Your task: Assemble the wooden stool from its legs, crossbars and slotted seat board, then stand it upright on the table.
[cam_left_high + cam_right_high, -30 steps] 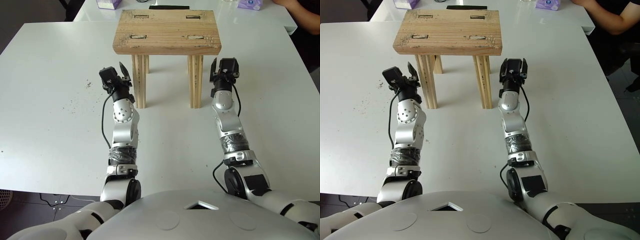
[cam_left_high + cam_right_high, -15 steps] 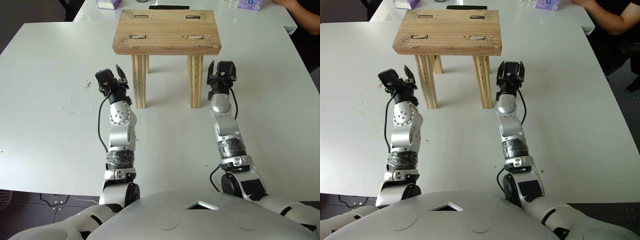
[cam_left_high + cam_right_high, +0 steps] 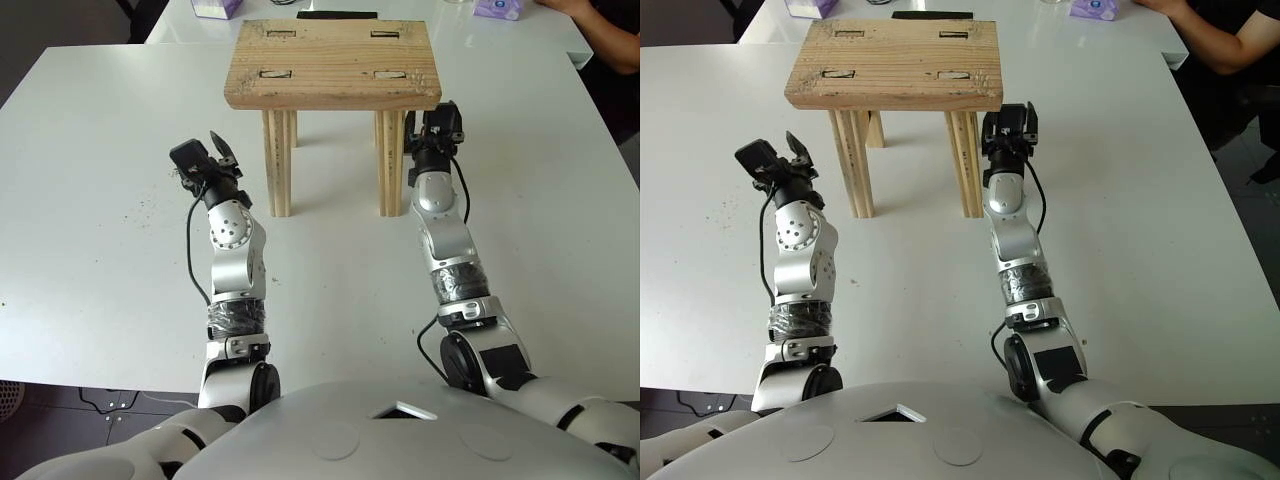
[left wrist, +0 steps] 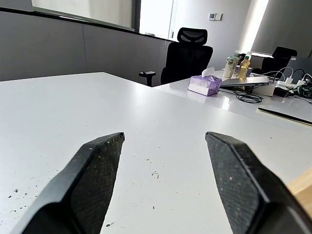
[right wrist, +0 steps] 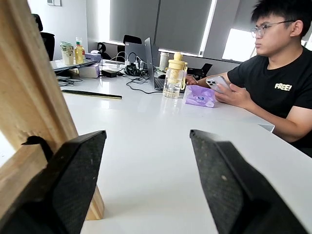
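Centrally, the assembled wooden stool (image 3: 333, 65) is seen upright on the white desk (image 3: 100, 150). The right claw (image 3: 432, 118), fingers apart, is positioned just beside its near right leg (image 3: 390, 165), outboard; the left claw (image 3: 203, 152), likewise spread, is found farther from the near left leg (image 3: 279, 165).

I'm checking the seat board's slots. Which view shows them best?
The left eye view: it looks down on the whole seat board, all four slots showing. The right eye view matches it. The right wrist view shows a leg, the left wrist view a wood corner; no slots.
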Robot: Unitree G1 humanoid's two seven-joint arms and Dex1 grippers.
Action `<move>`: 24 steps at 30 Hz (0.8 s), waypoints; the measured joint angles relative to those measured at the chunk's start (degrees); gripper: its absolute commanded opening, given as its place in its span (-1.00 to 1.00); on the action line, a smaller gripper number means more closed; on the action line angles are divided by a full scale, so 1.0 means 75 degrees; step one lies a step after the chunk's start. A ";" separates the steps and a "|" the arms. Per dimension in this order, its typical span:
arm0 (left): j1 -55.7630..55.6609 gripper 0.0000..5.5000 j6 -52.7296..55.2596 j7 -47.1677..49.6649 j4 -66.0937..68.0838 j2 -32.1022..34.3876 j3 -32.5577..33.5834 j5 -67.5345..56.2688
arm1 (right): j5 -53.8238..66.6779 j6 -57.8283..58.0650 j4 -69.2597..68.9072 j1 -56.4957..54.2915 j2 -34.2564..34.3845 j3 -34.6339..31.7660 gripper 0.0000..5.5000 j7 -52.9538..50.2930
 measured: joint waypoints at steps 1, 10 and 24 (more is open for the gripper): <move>-0.0004 0.13 0.0001 0.0063 0.0032 -0.0001 -0.0001 0.0003 | 0.0002 -0.0009 0.0086 -0.0016 0.0009 0.0023 0.16 0.0055; -0.0502 0.13 0.0551 0.0343 0.0453 -0.0101 -0.0236 0.0184 | 0.0013 0.0036 0.0552 -0.0388 0.0039 -0.0235 0.16 -0.0313; -0.1299 0.13 0.1086 -0.0218 0.0996 -0.0067 -0.0070 -0.0140 | 0.0032 -0.0053 0.1127 -0.0965 0.0155 -0.0431 0.16 -0.0744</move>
